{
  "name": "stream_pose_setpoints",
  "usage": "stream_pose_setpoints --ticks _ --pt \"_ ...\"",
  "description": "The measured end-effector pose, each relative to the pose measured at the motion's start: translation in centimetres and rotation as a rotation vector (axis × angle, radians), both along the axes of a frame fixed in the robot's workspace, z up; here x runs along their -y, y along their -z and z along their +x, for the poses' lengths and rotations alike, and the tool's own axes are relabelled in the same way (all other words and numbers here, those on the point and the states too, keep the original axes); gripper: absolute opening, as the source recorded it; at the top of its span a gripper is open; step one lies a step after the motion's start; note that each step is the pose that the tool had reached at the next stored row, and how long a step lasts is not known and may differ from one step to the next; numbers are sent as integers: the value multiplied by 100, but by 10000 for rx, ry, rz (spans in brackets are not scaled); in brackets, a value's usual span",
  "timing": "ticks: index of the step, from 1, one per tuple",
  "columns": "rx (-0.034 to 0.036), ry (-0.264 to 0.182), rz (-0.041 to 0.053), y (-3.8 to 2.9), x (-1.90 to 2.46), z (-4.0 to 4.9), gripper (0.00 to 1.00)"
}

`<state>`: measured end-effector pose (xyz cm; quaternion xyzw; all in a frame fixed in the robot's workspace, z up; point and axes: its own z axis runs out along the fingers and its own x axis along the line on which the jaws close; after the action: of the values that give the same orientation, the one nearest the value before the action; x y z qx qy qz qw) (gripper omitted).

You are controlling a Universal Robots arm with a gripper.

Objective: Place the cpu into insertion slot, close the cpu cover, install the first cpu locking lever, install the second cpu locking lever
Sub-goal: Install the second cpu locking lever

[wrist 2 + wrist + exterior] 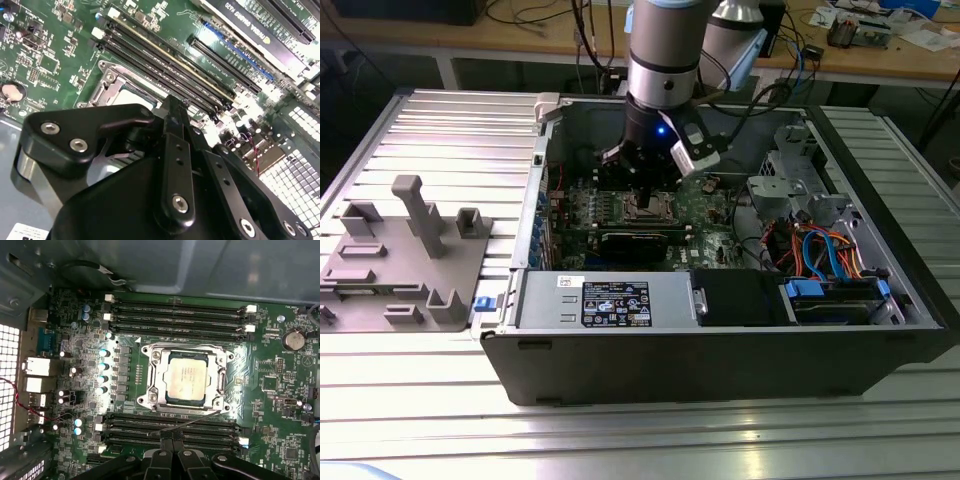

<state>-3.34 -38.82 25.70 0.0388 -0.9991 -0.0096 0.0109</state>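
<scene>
— Where is the small square chip with the silvery-grey metal top (186, 379)?

— Seated in the square socket, framed by the thin silvery metal cover plate (186, 378) shut flat over it, mid-way across the green circuit board (272, 405). Its print is too faint to read.

— And your black two-finger gripper (171, 436)?

— My fingertips are pressed together, holding nothing, just beside the socket's edge. A thin metal lever (187, 422) slants over the black memory slots (170, 426) between us in the first wrist view; in the second wrist view my body covers it.

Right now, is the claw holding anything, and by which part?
No, nothing. The claw sits at the thin silvery wire lever. The silvery-grey square cpu is not held.
</scene>
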Motion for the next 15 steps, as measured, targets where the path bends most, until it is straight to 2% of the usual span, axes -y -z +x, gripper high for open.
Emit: stream_pose_setpoints --ticks 3,6,8,12,15 --pt "0 1 1 8 8 -23 11" --pt "0 1 0 46 15 -53 11" --pt "0 1 0 80 15 -78 11" --pt "0 1 0 204 15 -173 11" --pt "0 1 0 252 14 -224 11"
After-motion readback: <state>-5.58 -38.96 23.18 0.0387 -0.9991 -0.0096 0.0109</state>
